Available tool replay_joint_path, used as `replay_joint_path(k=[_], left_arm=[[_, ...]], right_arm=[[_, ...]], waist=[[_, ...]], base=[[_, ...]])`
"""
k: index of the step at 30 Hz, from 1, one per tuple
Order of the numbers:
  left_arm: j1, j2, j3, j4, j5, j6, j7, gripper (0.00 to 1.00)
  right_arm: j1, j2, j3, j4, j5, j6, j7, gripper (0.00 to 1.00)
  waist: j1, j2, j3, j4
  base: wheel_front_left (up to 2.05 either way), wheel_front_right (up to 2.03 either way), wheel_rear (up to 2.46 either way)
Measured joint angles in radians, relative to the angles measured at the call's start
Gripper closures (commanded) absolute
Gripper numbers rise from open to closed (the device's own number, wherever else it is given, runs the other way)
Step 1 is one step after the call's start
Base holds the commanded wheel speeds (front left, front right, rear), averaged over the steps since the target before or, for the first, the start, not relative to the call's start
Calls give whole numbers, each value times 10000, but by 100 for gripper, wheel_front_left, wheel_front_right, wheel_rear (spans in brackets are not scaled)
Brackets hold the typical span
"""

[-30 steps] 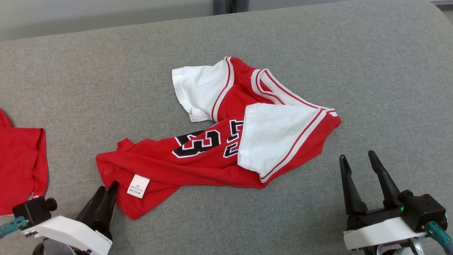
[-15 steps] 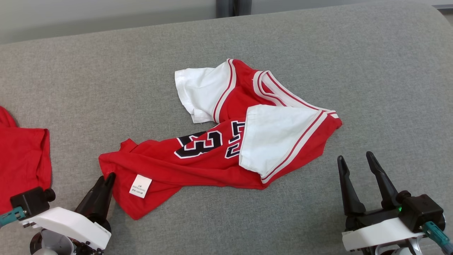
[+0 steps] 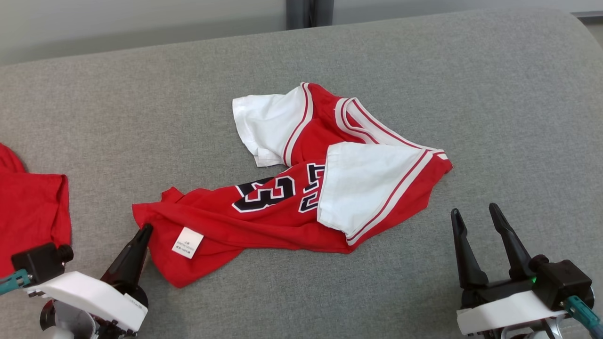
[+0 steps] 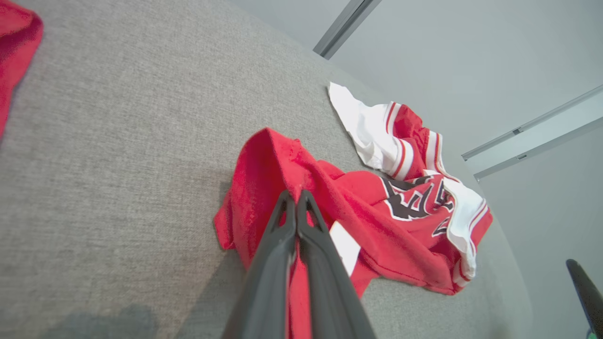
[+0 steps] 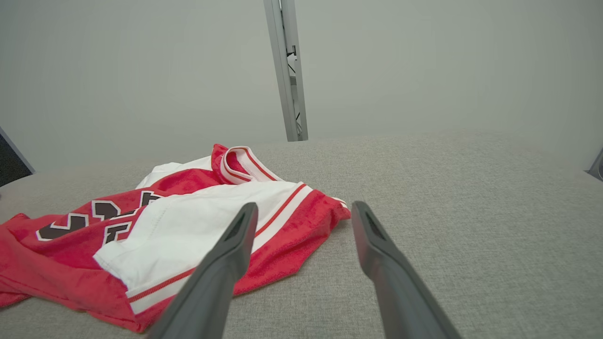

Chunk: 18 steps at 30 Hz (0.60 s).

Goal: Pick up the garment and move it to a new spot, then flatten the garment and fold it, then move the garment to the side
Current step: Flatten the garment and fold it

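Garment (image 3: 278, 214) crumpled, red and white.

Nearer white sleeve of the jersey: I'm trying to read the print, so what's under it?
The white sleeve lies folded over the red jersey, covering the end of the black lettering beside the numerals. Red fabric shows past its striped edge; the letters beneath it are hidden.

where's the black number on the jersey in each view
Head view: the number sits just left of centre, on the red body of the jersey.
Left wrist view: the number is right of centre.
Right wrist view: the number is low, near the left edge.
Shared landmark: the grey post stands at the top of all three views.
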<state>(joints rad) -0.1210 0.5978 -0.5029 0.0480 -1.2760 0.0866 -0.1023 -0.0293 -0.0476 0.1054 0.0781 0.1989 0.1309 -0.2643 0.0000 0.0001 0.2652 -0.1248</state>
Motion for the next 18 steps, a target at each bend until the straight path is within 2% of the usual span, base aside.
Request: replay_joint_path(k=[5,10,14,18], left_arm=[[695,642,107,-1528,-71,-257,-2,100],[1959,1448,-439,-3275,10,-134,596,100],[2503,1248,-1394,-3338,94,-10,1206,100],[2413,721,-2015,-1766,412,213,1503,100]], right_arm=[[208,-2,-105,21,-2,0,0,0],[341,0,-180,13,-15,0,0,0],[334,-2,-125,17,-15,-2,0,0],[327,4,8,46,-15,0,0,0]], waist=[[0,-1,-235,94],[0,0,-417,294],[0,0,-436,522],[0,0,-477,716]], base=[[0,0,0],[0,0,0],[0,0,0],[0,0,0]])
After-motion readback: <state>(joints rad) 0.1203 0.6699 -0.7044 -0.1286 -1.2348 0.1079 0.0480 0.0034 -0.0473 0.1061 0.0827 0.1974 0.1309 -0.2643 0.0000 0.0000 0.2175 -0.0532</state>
